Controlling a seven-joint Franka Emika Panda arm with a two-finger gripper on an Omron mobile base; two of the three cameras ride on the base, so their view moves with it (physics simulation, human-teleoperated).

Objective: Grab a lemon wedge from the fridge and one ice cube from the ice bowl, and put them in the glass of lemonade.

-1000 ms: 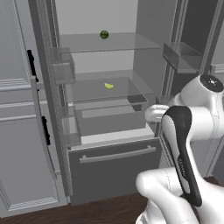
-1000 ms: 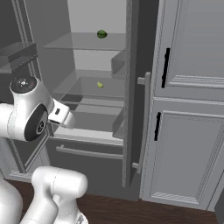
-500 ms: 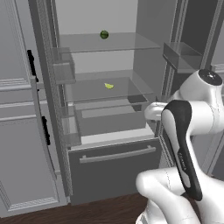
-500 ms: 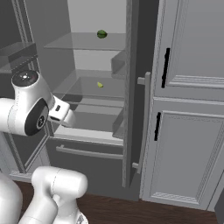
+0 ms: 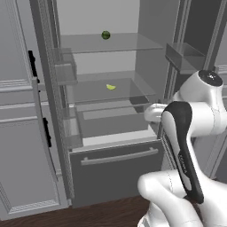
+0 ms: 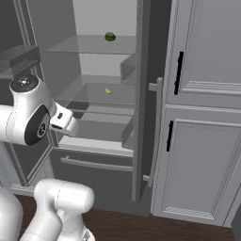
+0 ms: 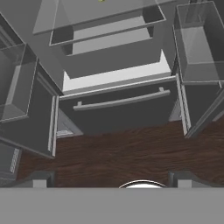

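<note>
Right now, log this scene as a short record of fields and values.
fridge: both doors open, bottom drawer shut
lemon wedge: on the middle glass shelf
dark green round item: on the shelf above
gripper: open, empty, outside the fridge, facing the drawer front
wedge: not yet grasped

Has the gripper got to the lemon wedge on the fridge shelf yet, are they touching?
Apart. In the hand view the open gripper hangs over the wooden floor before the fridge; the lemon wedge lies on its glass shelf, well inside.
</note>
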